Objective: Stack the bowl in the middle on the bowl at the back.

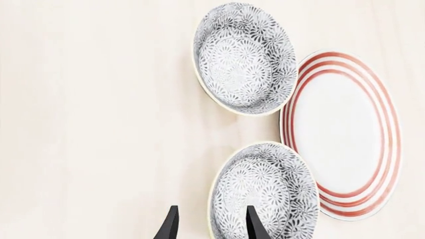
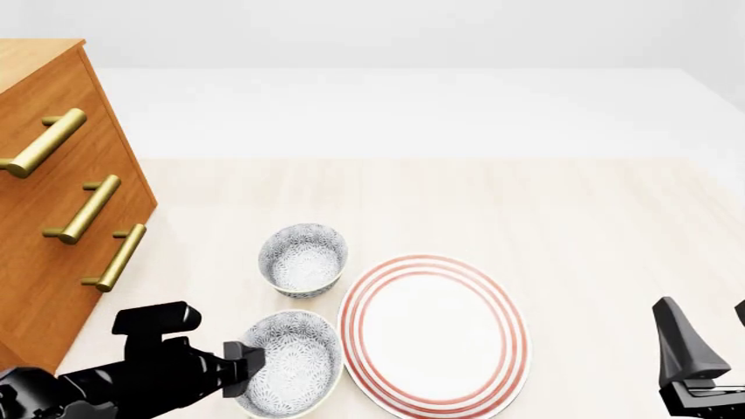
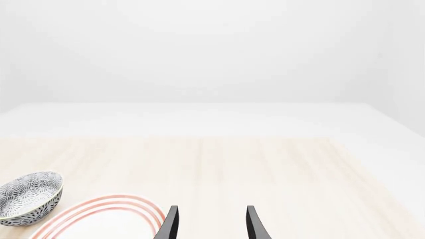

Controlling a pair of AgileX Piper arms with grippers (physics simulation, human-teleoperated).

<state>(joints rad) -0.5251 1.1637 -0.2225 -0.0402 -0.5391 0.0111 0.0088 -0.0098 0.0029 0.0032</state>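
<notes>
Speckled near bowl (image 2: 288, 363) has the left gripper (image 1: 212, 224) spread astride its rim, set up for lifting onto the back bowl (image 2: 303, 258). Right gripper (image 3: 211, 224) sits parted, holding nothing, well apart beside the red-ringed plate (image 2: 434, 332).

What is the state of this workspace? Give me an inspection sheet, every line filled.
Surface: pale wooden table, no marks seen.
Job's things: two small round white bowls with blue-grey speckles, not stacked; middle bowl nearest the arms, back bowl beyond it, both upright.
Clutter: large white plate with red rings, right of the bowls.
Grippers: left gripper open, astride the middle bowl's rim; right gripper open, holding nothing.
Cables: nothing seen.
Surroundings: wooden drawer cabinet with brass handles at left; plain white backdrop.
</notes>
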